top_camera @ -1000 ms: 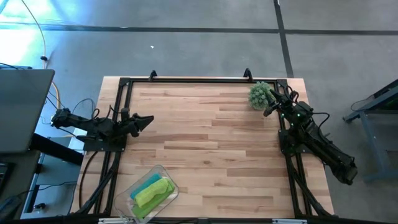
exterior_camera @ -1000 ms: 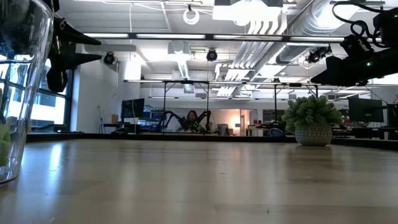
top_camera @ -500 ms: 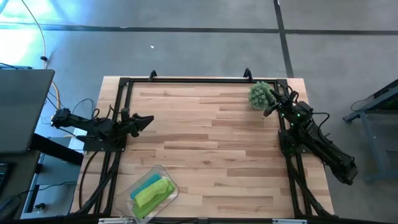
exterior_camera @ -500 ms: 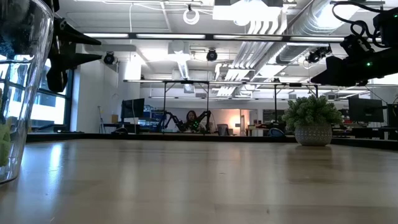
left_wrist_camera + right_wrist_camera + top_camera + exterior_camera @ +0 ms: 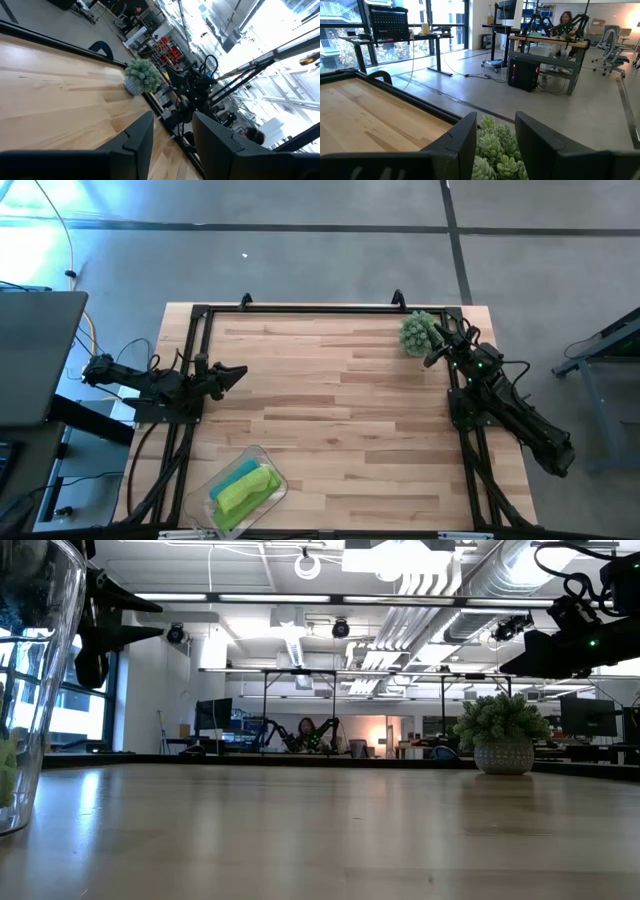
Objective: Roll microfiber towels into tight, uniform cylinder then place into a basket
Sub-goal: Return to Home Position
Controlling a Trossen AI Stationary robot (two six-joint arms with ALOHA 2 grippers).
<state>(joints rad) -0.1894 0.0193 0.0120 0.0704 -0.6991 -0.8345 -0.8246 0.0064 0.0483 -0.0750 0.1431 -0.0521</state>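
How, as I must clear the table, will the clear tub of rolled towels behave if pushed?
Probably slides easily: the clear plastic tub rests on the smooth wooden table. Likely light, since it holds only soft rolled towels, green and blue. Deep but wide, it seems unlikely to tip, though its thin walls may flex when gripped.

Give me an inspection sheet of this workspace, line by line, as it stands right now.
Surface: wooden table, bare boards across its middle.
Job's things: basket at the near-left corner, holding a teal towel and lime green towels.
Clutter: small potted plant at the far-right corner.
Pincers: left pincer open, at the left edge; right pincer open, beside the plant.
Cables: leads on the floor left of the table.
Surroundings: grey floor; a person at a distant desk.
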